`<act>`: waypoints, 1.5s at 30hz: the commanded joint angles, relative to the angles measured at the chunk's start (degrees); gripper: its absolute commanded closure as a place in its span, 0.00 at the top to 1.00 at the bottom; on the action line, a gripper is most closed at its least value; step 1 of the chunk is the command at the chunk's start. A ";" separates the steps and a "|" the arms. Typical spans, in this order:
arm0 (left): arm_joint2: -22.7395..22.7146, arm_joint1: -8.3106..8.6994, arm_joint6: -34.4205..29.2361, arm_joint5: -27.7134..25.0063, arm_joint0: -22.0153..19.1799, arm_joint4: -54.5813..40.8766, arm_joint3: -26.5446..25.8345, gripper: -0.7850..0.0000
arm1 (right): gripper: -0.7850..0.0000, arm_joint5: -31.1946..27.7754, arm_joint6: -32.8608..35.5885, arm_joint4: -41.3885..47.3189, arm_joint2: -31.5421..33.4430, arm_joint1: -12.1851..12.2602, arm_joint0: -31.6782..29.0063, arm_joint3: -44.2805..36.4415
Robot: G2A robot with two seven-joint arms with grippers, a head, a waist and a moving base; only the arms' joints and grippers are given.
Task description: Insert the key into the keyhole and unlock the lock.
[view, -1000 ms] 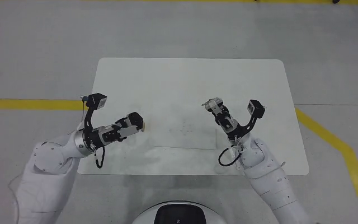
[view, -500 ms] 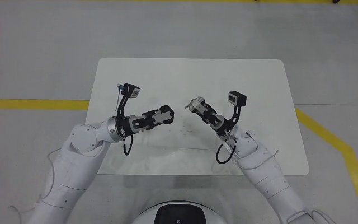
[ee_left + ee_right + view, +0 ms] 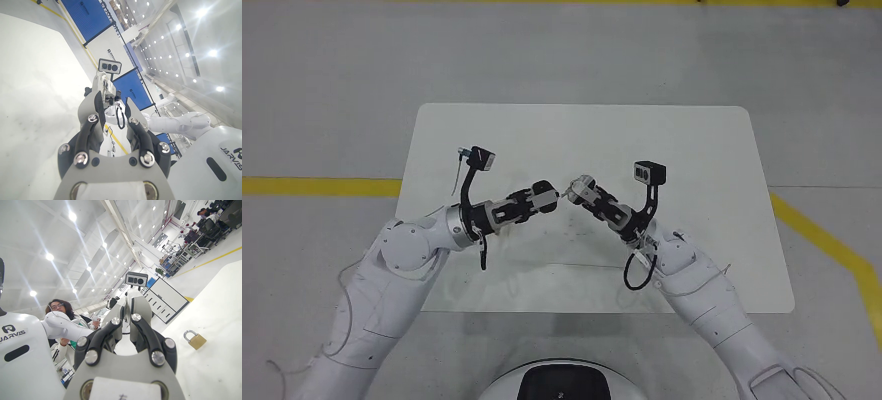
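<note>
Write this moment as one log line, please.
left hand open | right hand pinching key | hands close together above table | padlock lying on table

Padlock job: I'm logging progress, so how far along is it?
Done: the right gripper looks shut on a small metal piece, probably the key. In hand: it meets the open left gripper over the table. To do: the padlock lies on the table, shackle closed, apart from both; nothing inserted yet.
</note>
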 commanded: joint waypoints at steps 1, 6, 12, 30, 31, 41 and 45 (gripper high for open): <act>0.48 -0.08 0.20 0.25 -0.37 0.20 0.24 0.35 | 0.00 0.03 0.57 0.42 -0.26 -0.16 0.34 0.32; 1.28 -0.24 1.55 1.07 -1.19 1.96 0.56 0.24 | 0.00 0.18 1.75 1.33 -0.85 -0.59 1.06 1.09; 1.81 -0.35 3.51 2.82 -1.49 4.02 0.79 0.00 | 0.00 -0.27 2.54 2.25 -0.75 -0.91 1.42 2.13; -1.41 0.50 5.28 3.50 0.56 10.51 -2.24 0.00 | 0.13 -0.35 8.99 1.81 1.78 -0.14 -0.14 2.14; -1.75 0.60 5.14 3.39 0.83 10.74 -2.56 0.00 | 0.23 -0.25 9.53 1.81 2.09 0.00 -0.31 1.99; -4.03 1.47 3.58 2.06 2.73 15.88 -5.73 0.00 | 0.28 3.31 13.27 1.10 3.95 0.97 -1.51 -0.68; -4.19 1.66 3.67 1.89 3.40 17.59 -6.47 0.00 | 0.29 4.66 14.26 0.87 3.84 1.02 -1.49 -1.58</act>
